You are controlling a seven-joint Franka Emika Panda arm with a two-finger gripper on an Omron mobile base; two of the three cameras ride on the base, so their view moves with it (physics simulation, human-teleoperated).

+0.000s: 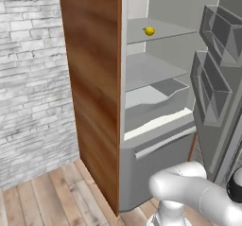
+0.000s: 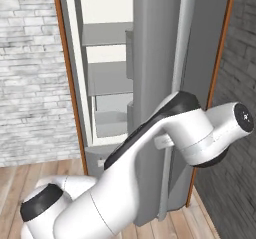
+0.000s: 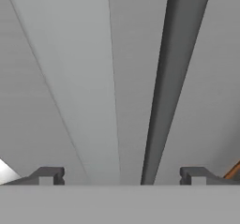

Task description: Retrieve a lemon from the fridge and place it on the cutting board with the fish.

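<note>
Sitting on an upper shelf [image 1: 160, 30] of the open fridge [image 1: 156, 126], near the shelf's middle, we list the lemon [image 1: 149, 30]: small, bright yellow, roundish, alone on its shelf, with nothing touching it.

Handling, as we judge it: light, firm-skinned, not fragile, but round and smooth enough to roll on the flat shelf or squirt out of a loose pinch. We would take it across its middle, fingers on opposite sides, closing gently.

Below it: a second grey shelf, then a drawer-like bin [image 1: 156, 102] with a pale front edge, then the lower drawer with its bar handle [image 1: 163, 143]. To the left, the brown wood side panel [image 1: 92, 88]. To the right, the door [image 1: 217, 78] swung open, its inner racks showing.

Gripper [image 3: 122, 176]: in the hand view we see both dark tips set wide apart with nothing between them, facing the grey door face and its long dark handle [image 3: 164, 87] close ahead. It holds nothing.

Arm: folded low beside the door, well below and to the right of the lemon. Retrieval not yet begun; board and fish unlisted.
</note>
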